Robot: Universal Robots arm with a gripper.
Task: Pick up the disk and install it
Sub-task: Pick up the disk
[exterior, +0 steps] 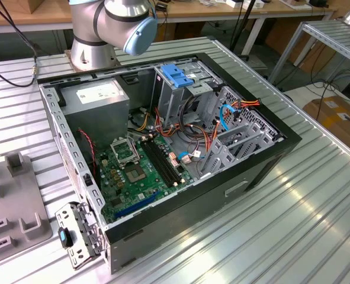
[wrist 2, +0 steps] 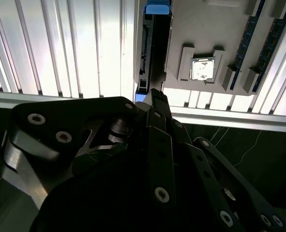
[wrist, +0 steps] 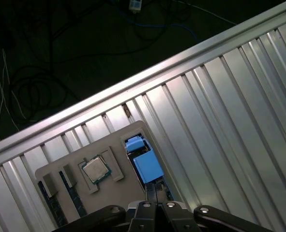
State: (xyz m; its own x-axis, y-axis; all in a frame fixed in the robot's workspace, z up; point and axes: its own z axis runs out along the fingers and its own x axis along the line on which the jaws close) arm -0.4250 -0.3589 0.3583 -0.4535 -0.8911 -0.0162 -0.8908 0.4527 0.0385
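On grey parts holder (wrist: 114, 145), next to the CPU (wrist: 95, 169), disk (wrist: 143, 163) stands on edge in its slot. Gripper (wrist: 154, 192) right over it, fingers look pressed together, nothing held. Drive's prob stiff, heavyish, shock-sensitive imo. Grab it by the blue carrier (wrist: 134, 144) sides.

**Slatted metal tables in a bright workshop**

A ribbed aluminium table (exterior: 293, 225) spans the exterior view, and its slats (wrist 2: 60, 48) glare white in the second wrist view. Behind it run wooden workbenches (exterior: 15, 16). At the exterior view's right a second slatted metal table (exterior: 334, 38) stands over a pale floor (exterior: 299, 94) with cardboard boxes (exterior: 339, 116). In the first wrist view, loose cables (wrist: 147, 21) lie on dark ground beyond the table's edge.
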